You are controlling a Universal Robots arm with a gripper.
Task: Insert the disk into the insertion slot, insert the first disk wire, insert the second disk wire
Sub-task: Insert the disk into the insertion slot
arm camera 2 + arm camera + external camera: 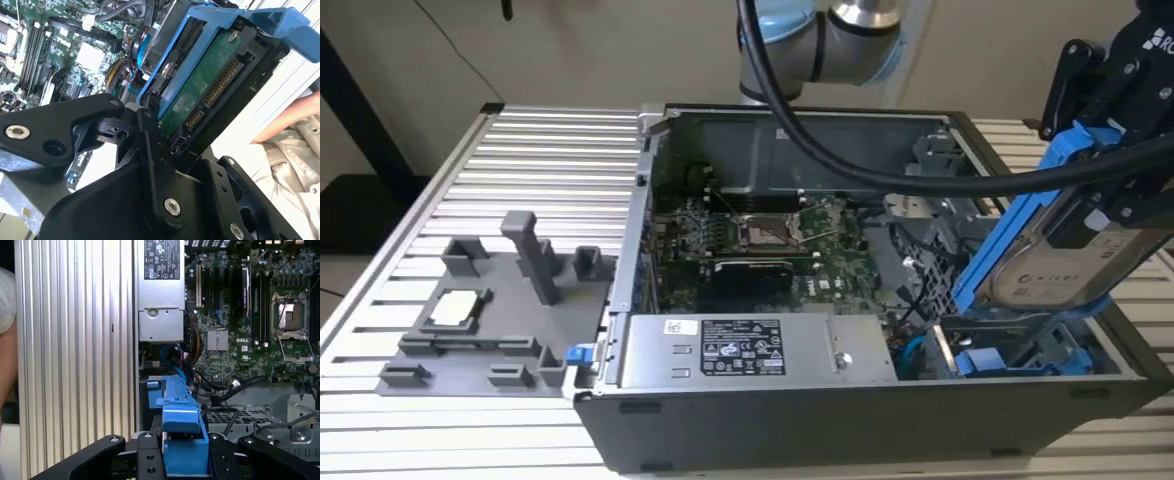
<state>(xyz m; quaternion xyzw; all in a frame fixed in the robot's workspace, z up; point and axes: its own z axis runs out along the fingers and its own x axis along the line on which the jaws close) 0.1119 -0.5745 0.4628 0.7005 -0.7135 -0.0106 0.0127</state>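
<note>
My gripper is shut on the disk, a silver-grey drive with a pale label in a blue carrier. In the exterior view the disk hangs steeply tilted at the right end of the open computer case. Its lower end reaches down to the insertion slot, a grey bay with blue tabs in the case's near right corner. In the second wrist view the disk's green board and connector face the camera. The first wrist view has the carrier's blue edge between my fingers. A blue cable lies loose beside the slot.
A silver power supply box sits beside the slot, with the motherboard behind it. A perforated grey cage lies close by. A grey fixture stands on the slatted table. A person's arm and sleeve are at the edge of the table.
</note>
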